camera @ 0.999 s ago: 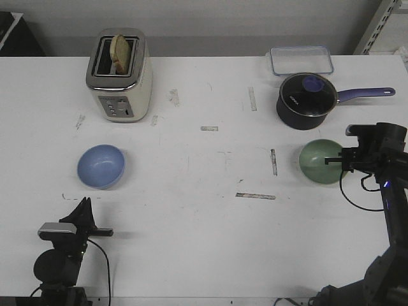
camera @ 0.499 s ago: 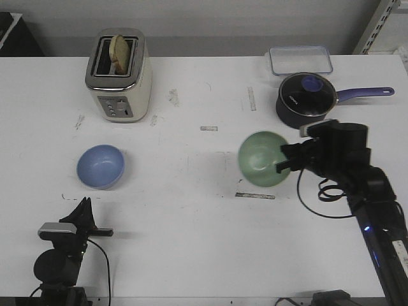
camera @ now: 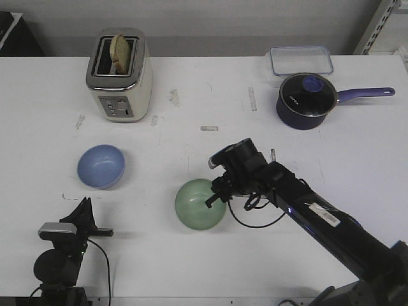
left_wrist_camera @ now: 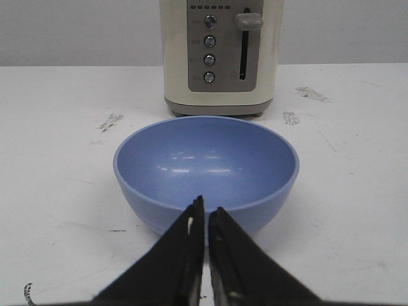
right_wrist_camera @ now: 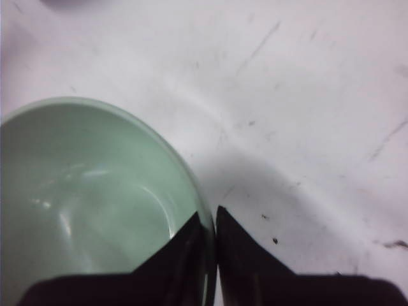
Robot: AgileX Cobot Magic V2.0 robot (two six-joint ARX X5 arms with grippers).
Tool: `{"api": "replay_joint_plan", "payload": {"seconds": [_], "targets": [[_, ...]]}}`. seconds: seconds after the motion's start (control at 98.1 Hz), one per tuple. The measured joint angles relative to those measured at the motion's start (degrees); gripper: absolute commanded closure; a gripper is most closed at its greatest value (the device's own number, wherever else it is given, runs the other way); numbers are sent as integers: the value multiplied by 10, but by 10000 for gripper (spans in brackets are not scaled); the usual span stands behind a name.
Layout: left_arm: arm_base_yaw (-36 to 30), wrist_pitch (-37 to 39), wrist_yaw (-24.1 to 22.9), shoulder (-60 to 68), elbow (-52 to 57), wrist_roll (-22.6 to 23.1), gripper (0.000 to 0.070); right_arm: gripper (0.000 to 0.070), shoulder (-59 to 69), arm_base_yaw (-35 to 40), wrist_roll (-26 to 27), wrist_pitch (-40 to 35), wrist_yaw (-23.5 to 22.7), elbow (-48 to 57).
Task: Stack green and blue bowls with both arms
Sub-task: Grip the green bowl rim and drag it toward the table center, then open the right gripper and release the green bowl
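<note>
- Your white scuffed table [camera: 191, 83] carries everything.
- Your black jointed right arm [camera: 306, 213] reaches across it; its gripper [camera: 213, 197] is clenched on the rim of the pale mint-green matte bowl [camera: 199, 205], near the table's middle front.
- The light periwinkle-blue round bowl [camera: 101, 166] sits well apart, before the cream toaster [camera: 119, 75].
- Your left gripper [left_wrist_camera: 205, 210] rests pinched together, holding nothing, just short of that bowl.

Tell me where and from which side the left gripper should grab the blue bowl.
Pinch the blue bowl at its thin rim on the near side, facing the left gripper: one finger inside, one outside. It sits upright and open, directly ahead, and the toaster stands behind it.
</note>
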Motion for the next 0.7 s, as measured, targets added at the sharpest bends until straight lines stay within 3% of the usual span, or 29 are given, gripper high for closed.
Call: {"api": "replay_joint_plan", "payload": {"seconds": [0.51,0.571,0.683,0.703], "targets": [[0,0,2,0,0,0,699,681,75,5,-25,32,17,0],[0,0,2,0,0,0,699,587,75,5,-28,32,14,0],[0,0,2,0,0,0,699,249,75,4,-31,32,1,0],[0,0,2,0,0,0,699,218,75,4,-31,32,0,0]]}}
